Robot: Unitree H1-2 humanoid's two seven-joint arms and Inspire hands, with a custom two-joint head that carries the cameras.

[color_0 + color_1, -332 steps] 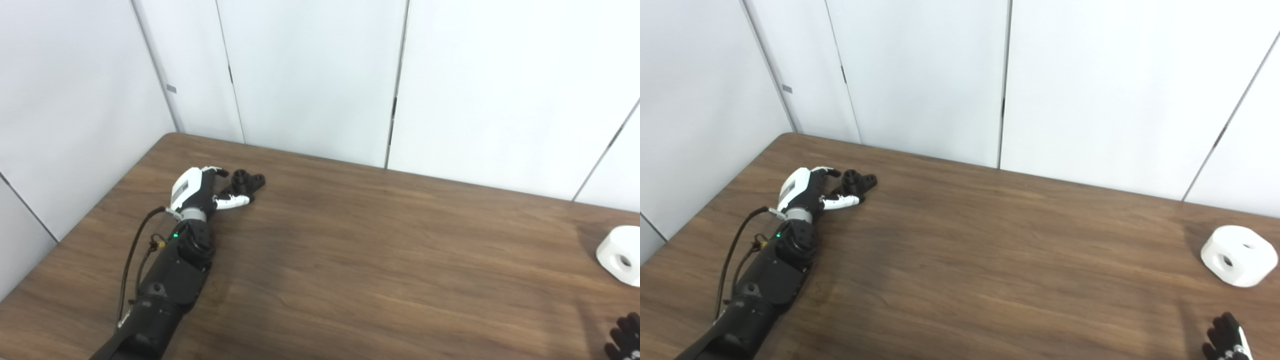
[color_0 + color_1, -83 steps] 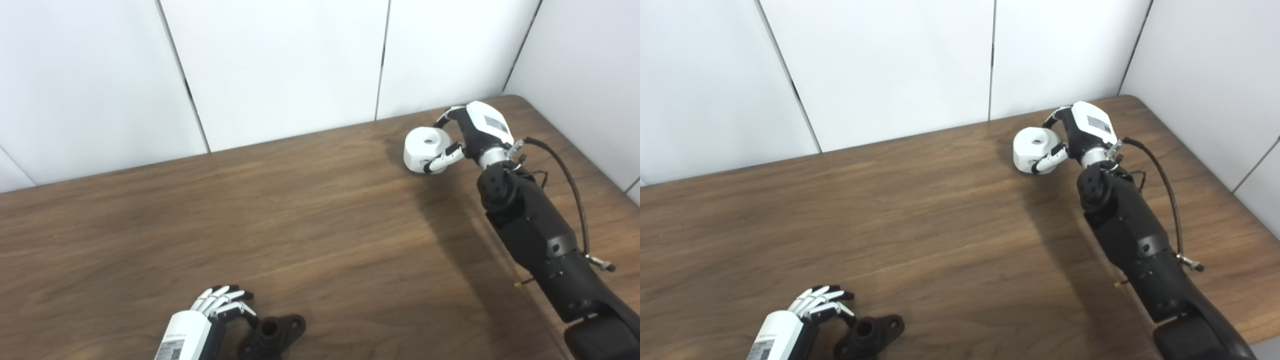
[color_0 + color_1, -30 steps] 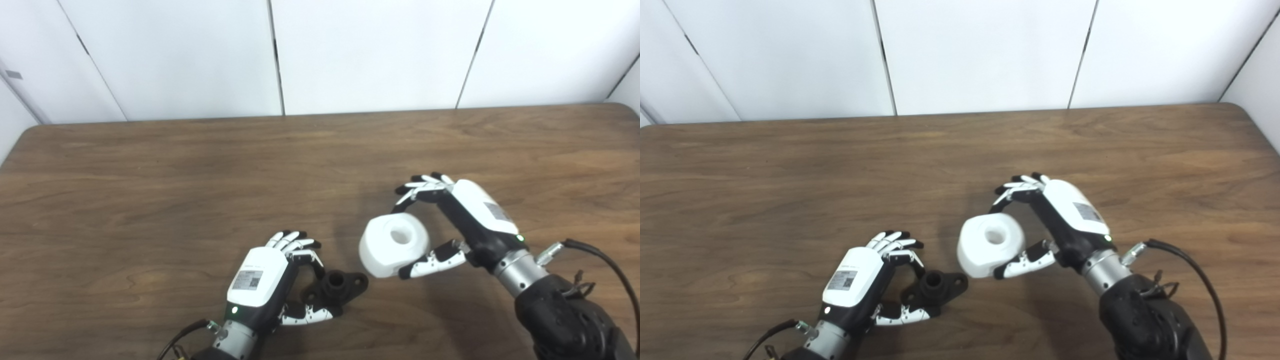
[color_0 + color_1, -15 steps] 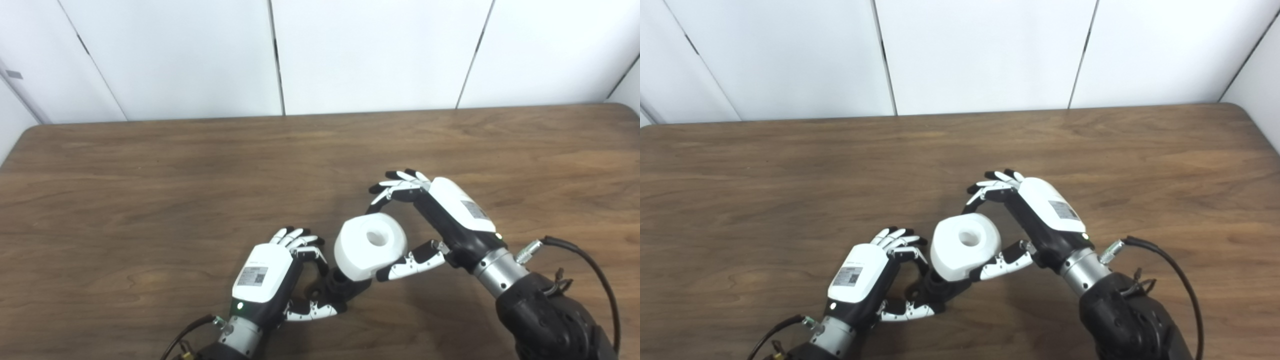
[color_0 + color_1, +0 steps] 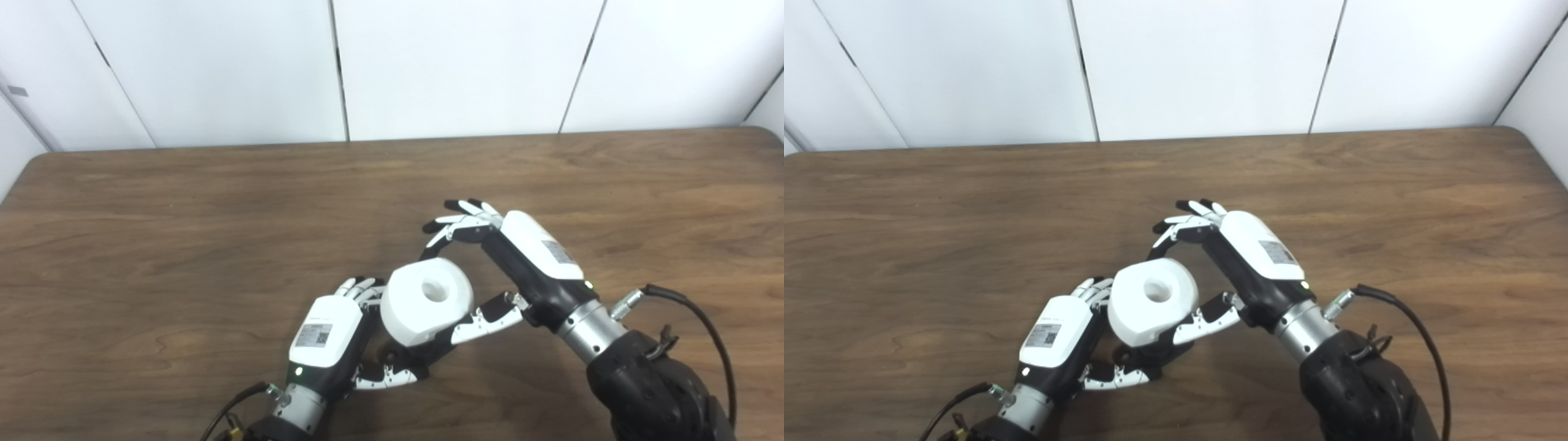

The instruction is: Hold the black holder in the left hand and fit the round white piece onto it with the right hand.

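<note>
The round white piece (image 5: 427, 299) with a hole in its top is held in my right hand (image 5: 520, 269), thumb beneath and fingers over its far side. It hangs directly over the black holder (image 5: 422, 362), hiding most of it; only a dark edge shows below. My left hand (image 5: 334, 343) is shut on the black holder at the near middle of the table, thumb along its front. Whether the white piece touches the holder cannot be told.
The wooden table (image 5: 184, 233) stretches wide on both sides, with white wall panels (image 5: 453, 61) behind its far edge. A black cable (image 5: 704, 324) loops off my right forearm at the lower right.
My right hand has carried the white piece leftward and a little nearer, from the right side of the table to right over the holder. The left hand has come far rightward and nearer, holding the holder.
</note>
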